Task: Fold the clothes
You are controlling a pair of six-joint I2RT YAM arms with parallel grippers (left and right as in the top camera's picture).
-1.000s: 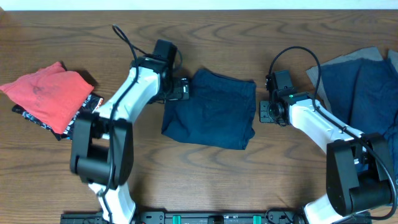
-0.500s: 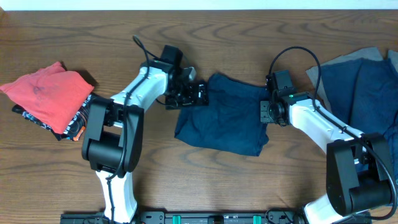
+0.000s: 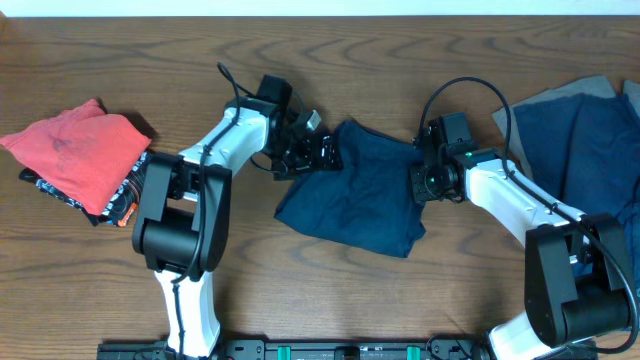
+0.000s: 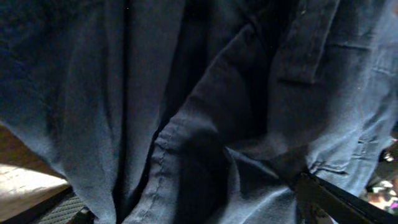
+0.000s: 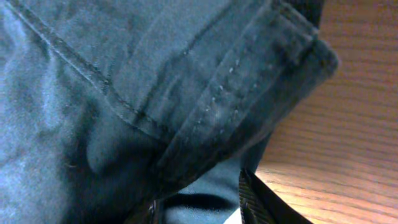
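A folded navy garment [image 3: 355, 195] of the clothes lies mid-table, skewed. My left gripper [image 3: 325, 152] is at its upper left edge, jaws spread wide. In the left wrist view the navy cloth [image 4: 205, 93] bunches between the two fingers [image 4: 329, 199]. My right gripper [image 3: 420, 180] is at the garment's right edge. Its fingers [image 5: 255, 193] stand partly apart, and the thick stitched hem [image 5: 249, 93] lies over their tips. A red garment [image 3: 75, 150] rests at the far left on a black printed one [image 3: 115, 205].
More navy clothes [image 3: 590, 150], one grey-edged [image 3: 588, 88], are heaped at the right edge of the wooden table [image 3: 400, 300]. Each arm's cable loops above its wrist.
The navy garment has slid right with the left gripper against it and has turned a little. The right gripper has moved left onto the garment's right edge.
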